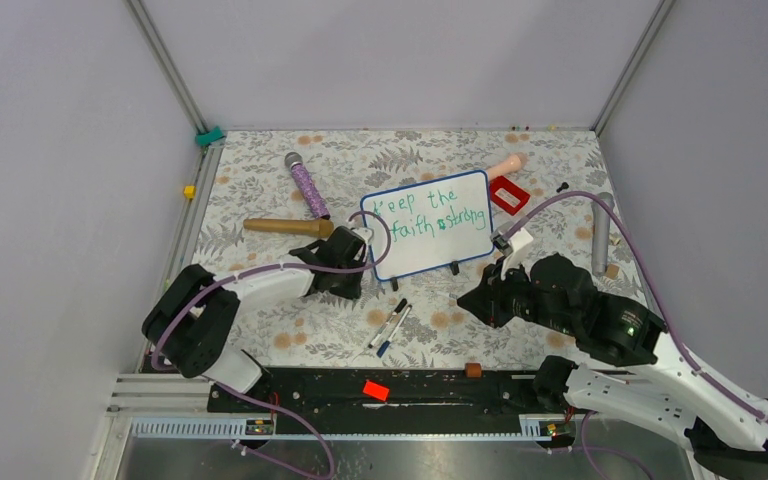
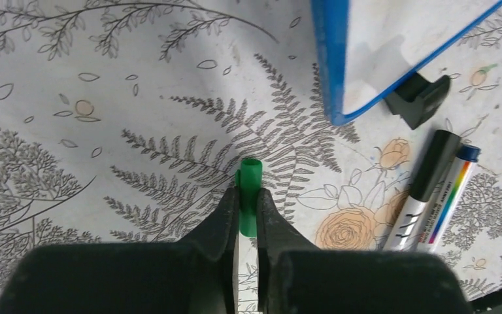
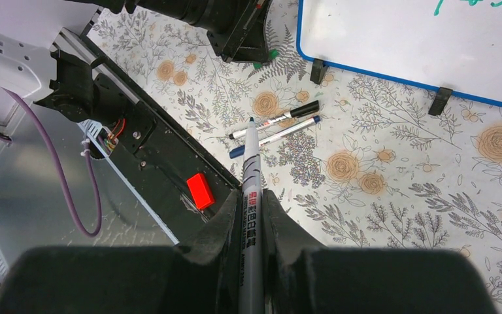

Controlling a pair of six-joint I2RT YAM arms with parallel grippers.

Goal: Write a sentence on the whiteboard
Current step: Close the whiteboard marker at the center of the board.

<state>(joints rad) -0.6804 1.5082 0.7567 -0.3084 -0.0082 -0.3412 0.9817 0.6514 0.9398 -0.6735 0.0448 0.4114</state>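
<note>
Right tool (image 3: 248, 204) clamps an uncapped marker (image 3: 251, 157); left tool (image 2: 247, 199) pinches a green cap (image 2: 250, 171). The whiteboard (image 1: 440, 252) stands far-centre on the surface (image 1: 260, 185) and carries the sentence (image 1: 425, 212). Capping seems next: align nib and cap on one axis, above the two spare pens (image 1: 390, 327) and clear of the board's feet.

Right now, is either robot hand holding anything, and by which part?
Yes. The left hand pinches a small green plastic cap by one end; the right hand grips a slim white marker pen around its barrel, tip pointing out.
</note>
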